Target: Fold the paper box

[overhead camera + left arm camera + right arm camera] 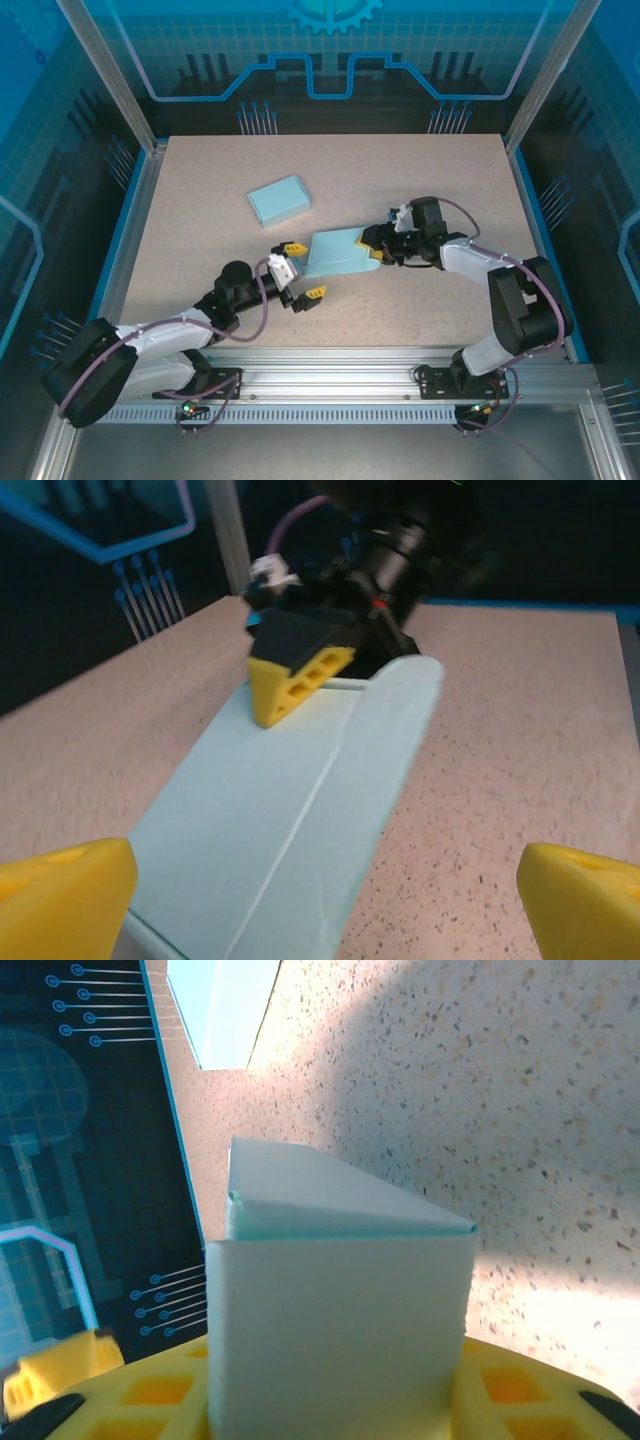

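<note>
Left gripper (pixel 303 270): fingers spread wide at the near-left end of the paper box (pixel 335 253), holding nothing.
Right gripper (pixel 378 250): pinching the right end of the paper box.
Paper box: mid-table, a flattish creased sleeve between both grippers.
Second box (pixel 278 200): far left, well apart.
Handling: probably light, thin card that is springy at the creases, dents easily and slides.
Hold: panel edges beside a crease.

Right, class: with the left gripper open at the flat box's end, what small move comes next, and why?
Probably ease the left gripper forward and close on the paper box: its jaws stand open astride the near end, while the right gripper pinches the far end.
</note>
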